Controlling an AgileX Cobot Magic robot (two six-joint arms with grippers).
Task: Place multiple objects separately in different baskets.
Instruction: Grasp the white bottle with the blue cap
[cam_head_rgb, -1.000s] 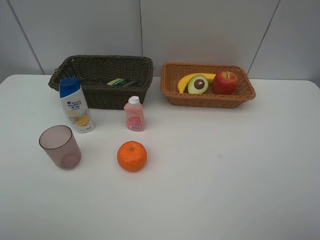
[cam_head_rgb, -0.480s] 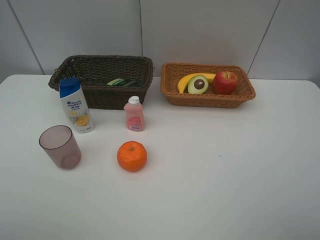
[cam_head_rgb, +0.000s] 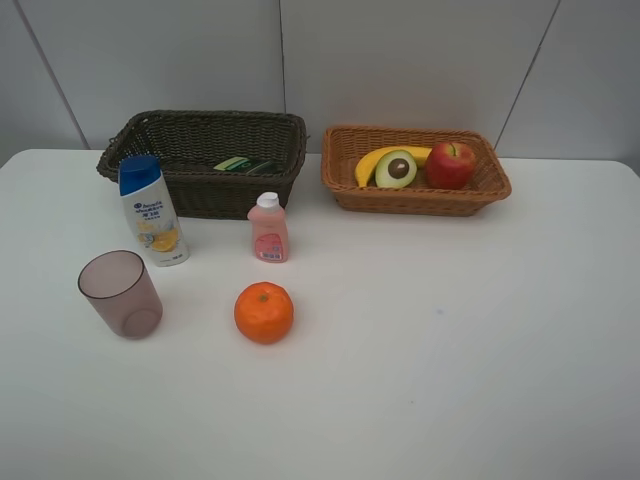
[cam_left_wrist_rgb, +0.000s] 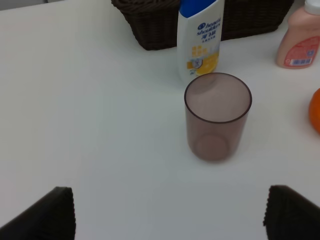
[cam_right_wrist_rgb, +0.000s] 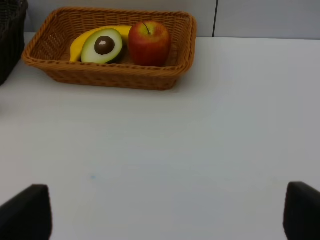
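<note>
Exterior high shows white table (cam_head_rgb: 450, 380), grey panelled wall (cam_head_rgb: 400, 60); wrist views show jaws wide.

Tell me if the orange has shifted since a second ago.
No. The round orange fruit stays put, just in front of the small pink bottle.

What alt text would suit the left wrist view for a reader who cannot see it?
A translucent mauve cup stands upright and empty on the white table, ahead of the open left gripper. Just beyond it stands a white blue-capped shampoo bottle before a dark brown basket; a small pink bottle and an orange are partly cropped.
</note>
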